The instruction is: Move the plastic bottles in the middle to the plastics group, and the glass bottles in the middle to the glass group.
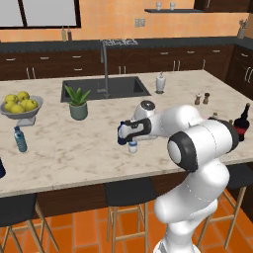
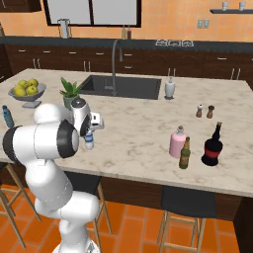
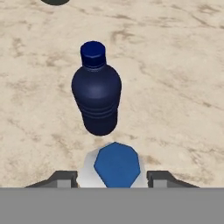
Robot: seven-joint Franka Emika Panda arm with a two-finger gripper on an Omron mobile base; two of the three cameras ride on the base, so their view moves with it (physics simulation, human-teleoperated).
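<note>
In the hand view the solid navy plastic bottle (image 3: pixel 96 98) stands upright on the marble counter, just beyond my gripper (image 3: pixel 112 177). The clear plastic bottle (image 3: pixel 114 166), pale with a blue top from above, sits between the two fingertips (image 3: pixel 65 178), which press against its sides. The same bottle (image 1: pixel 132 146) (image 2: pixel 89 141) stands on the counter under the hand near the front edge. The slim olive-brown glass bottle (image 2: pixel 185 154) stands by the pink bottle (image 2: pixel 177 142) and the dark red-labelled bottle (image 2: pixel 213 146). The teal water bottle (image 1: pixel 20 139) stands far left.
A potted plant (image 1: pixel 78 103), a bowl of lemons (image 1: pixel 21 106) and the sink (image 1: pixel 105 88) with its tall tap lie behind the gripper. A soap dispenser (image 2: pixel 170 89) and salt and pepper shakers (image 2: pixel 205 111) stand further right. Stools line the counter's front edge.
</note>
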